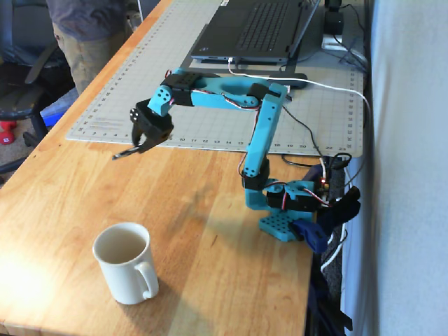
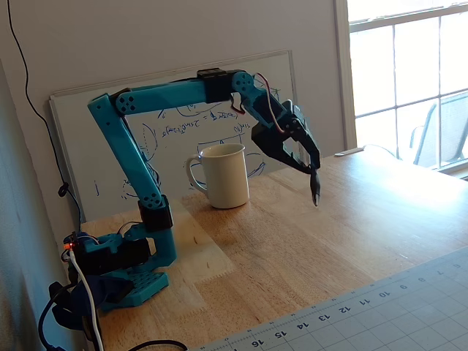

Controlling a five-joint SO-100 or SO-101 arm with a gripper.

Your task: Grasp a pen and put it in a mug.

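Note:
The cream-white mug [image 1: 126, 264] stands upright on the wooden table near its front edge, handle toward the camera; in the other fixed view the mug [image 2: 224, 176] stands in front of a whiteboard. My gripper [image 1: 142, 145] is shut on the slim dark pen [image 1: 124, 153], which sticks out past the fingertips. The gripper hangs in the air above the table at the mat's edge, well apart from the mug. In the other fixed view the gripper [image 2: 310, 167] points down to the right of the mug, and the pen [image 2: 316, 191] hangs tip-down above the wood.
A grey cutting mat [image 1: 210, 105] covers the far part of the table, with a laptop [image 1: 259, 28] on it. The arm's base [image 1: 280, 224] is clamped at the right edge with cables. A whiteboard [image 2: 175, 124] leans against the wall. A person [image 1: 87, 28] stands at the far left.

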